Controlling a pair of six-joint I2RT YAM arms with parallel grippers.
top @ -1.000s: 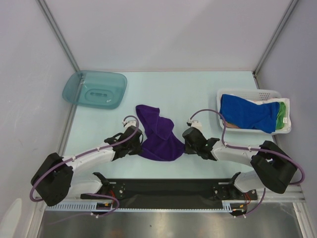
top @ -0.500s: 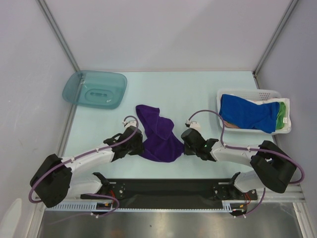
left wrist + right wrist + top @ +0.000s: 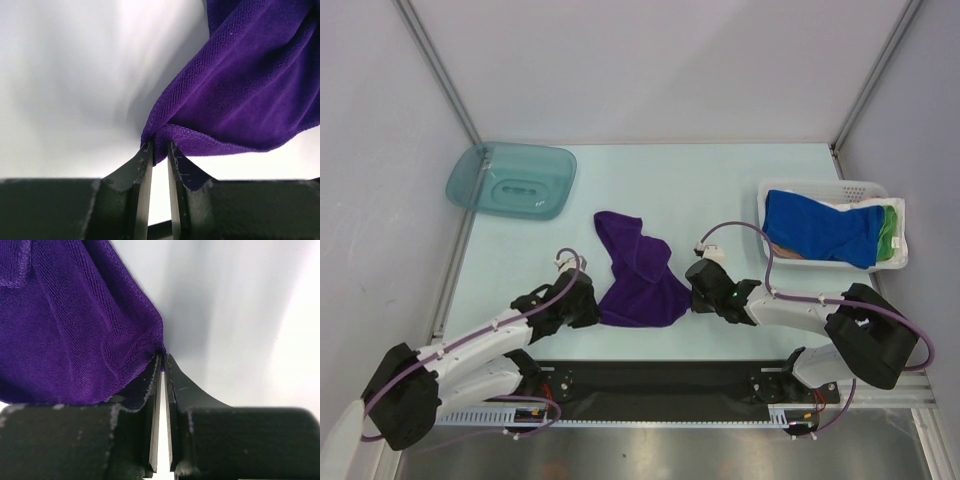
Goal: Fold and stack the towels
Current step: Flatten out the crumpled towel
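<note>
The purple towel (image 3: pixel 638 272) lies crumpled on the table between my two arms, with one end reaching toward the back. My left gripper (image 3: pixel 596 312) is partly open at its near left corner; the left wrist view shows the hem of the purple towel (image 3: pixel 250 85) between the tips of the left gripper (image 3: pixel 159 148). My right gripper (image 3: pixel 689 299) is shut on the near right corner, where the purple towel (image 3: pixel 65 325) meets the tips of the right gripper (image 3: pixel 163 357). The blue towel (image 3: pixel 820 230) and the green towel (image 3: pixel 891 228) lie in the white basket (image 3: pixel 820 186).
A translucent teal tub (image 3: pixel 512 180) lies upside down at the back left. The white basket stands at the right edge, beside the right arm's cable. Grey walls close in the table on the left, back and right.
My left arm has drawn back toward the near left, and its gripper is now at the towel's near left corner. The right gripper has closed on the right corner and barely moved.
</note>
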